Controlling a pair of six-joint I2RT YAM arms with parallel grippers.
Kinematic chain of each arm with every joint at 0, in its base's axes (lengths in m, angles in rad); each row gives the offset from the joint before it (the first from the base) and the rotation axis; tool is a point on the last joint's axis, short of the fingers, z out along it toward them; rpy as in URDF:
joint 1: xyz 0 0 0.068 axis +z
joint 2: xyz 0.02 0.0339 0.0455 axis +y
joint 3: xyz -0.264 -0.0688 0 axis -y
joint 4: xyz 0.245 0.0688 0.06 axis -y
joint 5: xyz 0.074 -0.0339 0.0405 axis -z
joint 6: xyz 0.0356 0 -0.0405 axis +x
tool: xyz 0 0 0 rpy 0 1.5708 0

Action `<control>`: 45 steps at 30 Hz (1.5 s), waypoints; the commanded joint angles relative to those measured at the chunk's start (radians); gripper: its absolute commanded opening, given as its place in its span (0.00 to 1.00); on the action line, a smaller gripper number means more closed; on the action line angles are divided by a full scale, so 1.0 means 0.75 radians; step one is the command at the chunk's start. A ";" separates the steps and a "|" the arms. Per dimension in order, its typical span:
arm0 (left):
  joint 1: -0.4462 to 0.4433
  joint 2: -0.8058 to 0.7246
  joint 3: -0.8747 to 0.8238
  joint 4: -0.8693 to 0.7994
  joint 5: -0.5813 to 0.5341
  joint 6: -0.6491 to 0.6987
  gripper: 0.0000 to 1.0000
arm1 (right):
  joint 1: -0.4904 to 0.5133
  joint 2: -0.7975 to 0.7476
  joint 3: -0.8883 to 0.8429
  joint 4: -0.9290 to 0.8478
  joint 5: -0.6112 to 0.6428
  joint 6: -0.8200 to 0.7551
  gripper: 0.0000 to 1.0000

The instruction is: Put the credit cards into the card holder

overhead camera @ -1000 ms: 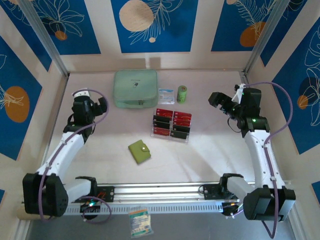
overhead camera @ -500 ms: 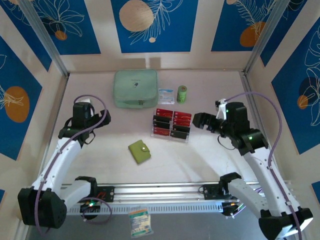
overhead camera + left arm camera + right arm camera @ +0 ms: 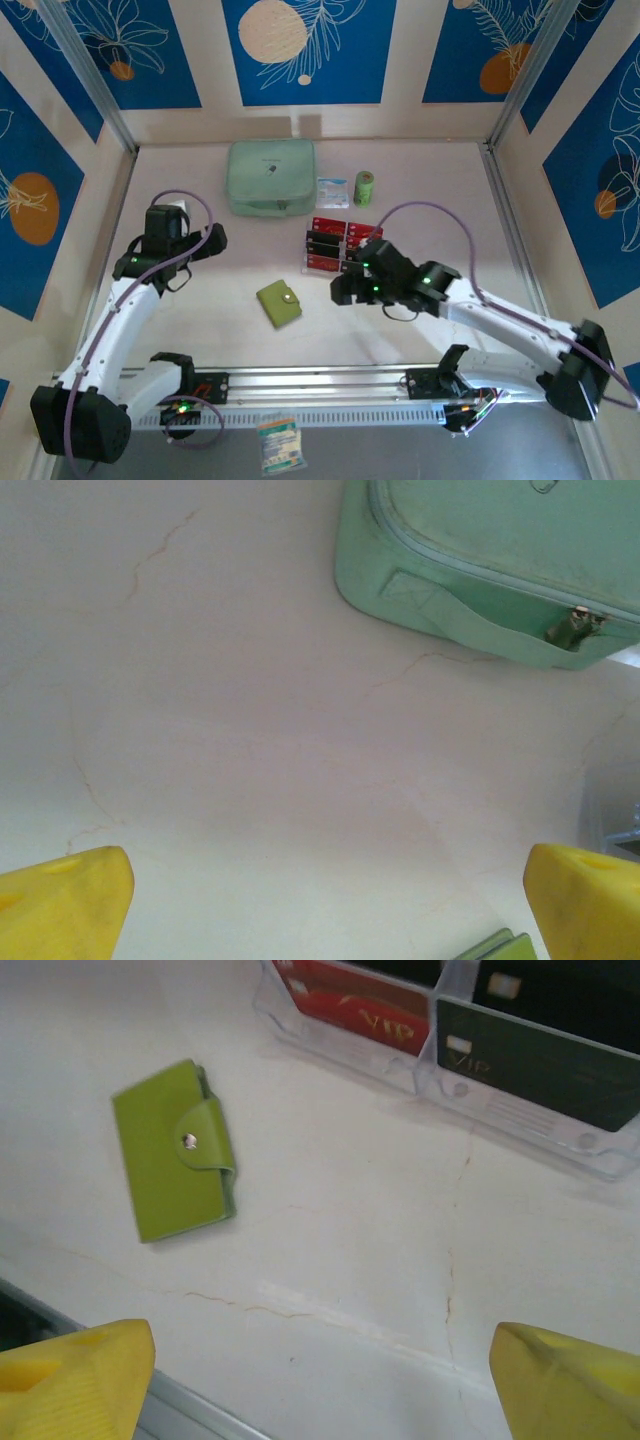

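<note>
The credit cards (image 3: 345, 245), red and dark, stand in a clear tiered rack at the table's middle. In the right wrist view a red card (image 3: 355, 995) and a dark card (image 3: 540, 1060) sit in that rack (image 3: 520, 1125). The card holder (image 3: 279, 303) is a small olive-green wallet, snapped shut and lying flat left of the rack; it also appears in the right wrist view (image 3: 175, 1163). My right gripper (image 3: 348, 278) hovers open just in front of the rack, right of the card holder, its jaws (image 3: 320, 1380) empty. My left gripper (image 3: 205, 242) is open and empty over bare table (image 3: 325, 900).
A mint-green zip pouch (image 3: 271, 177) lies at the back, also in the left wrist view (image 3: 500, 570). A green roll (image 3: 365, 188) and a small packet (image 3: 332, 192) sit beside it. A metal rail (image 3: 320, 380) runs along the table's near edge.
My right arm has swung from the right side of the table to the middle, in front of the rack, still open. The left arm shifted slightly.
</note>
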 commanded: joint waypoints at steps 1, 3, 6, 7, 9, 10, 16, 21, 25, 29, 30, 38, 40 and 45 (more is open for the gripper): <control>-0.034 0.017 0.010 0.045 0.026 -0.037 1.00 | 0.067 0.146 0.143 0.051 0.108 0.018 0.88; -0.047 0.027 0.001 0.067 0.004 -0.041 1.00 | 0.103 0.237 0.212 0.055 0.119 0.007 0.88; -0.061 0.042 -0.006 0.085 -0.024 -0.044 1.00 | 0.135 0.362 0.307 0.068 0.119 -0.001 0.88; -0.065 0.044 -0.009 0.088 -0.035 -0.045 1.00 | 0.140 0.403 0.338 0.073 0.113 -0.001 0.88; -0.065 0.042 -0.010 0.088 -0.058 -0.053 1.00 | 0.146 0.478 0.393 0.080 0.103 -0.007 0.88; -0.064 0.040 -0.010 0.088 -0.068 -0.059 1.00 | 0.147 0.516 0.424 0.078 0.106 -0.010 0.87; -0.066 0.034 -0.009 0.092 -0.072 -0.109 1.00 | 0.144 0.714 0.583 0.071 0.122 -0.047 0.86; -0.067 0.034 -0.002 0.086 -0.084 -0.127 1.00 | 0.136 0.872 0.690 0.083 0.123 -0.048 0.85; -0.067 0.020 -0.011 0.086 -0.128 -0.136 1.00 | 0.119 0.986 0.784 0.084 0.118 -0.056 0.85; -0.067 -0.005 -0.020 0.081 -0.188 -0.154 1.00 | 0.112 1.074 0.865 0.088 0.085 -0.070 0.84; -0.066 -0.016 -0.024 0.081 -0.197 -0.162 1.00 | 0.113 1.095 0.884 0.089 0.077 -0.074 0.84; -0.067 -0.029 -0.033 0.067 -0.214 -0.178 1.00 | 0.094 1.232 0.996 0.075 0.064 -0.089 0.83; -0.067 -0.027 -0.035 0.065 -0.212 -0.179 1.00 | 0.080 1.250 0.997 0.076 0.068 -0.083 0.83; -0.067 -0.021 -0.038 0.064 -0.207 -0.189 1.00 | 0.048 1.260 0.947 0.092 0.088 -0.077 0.83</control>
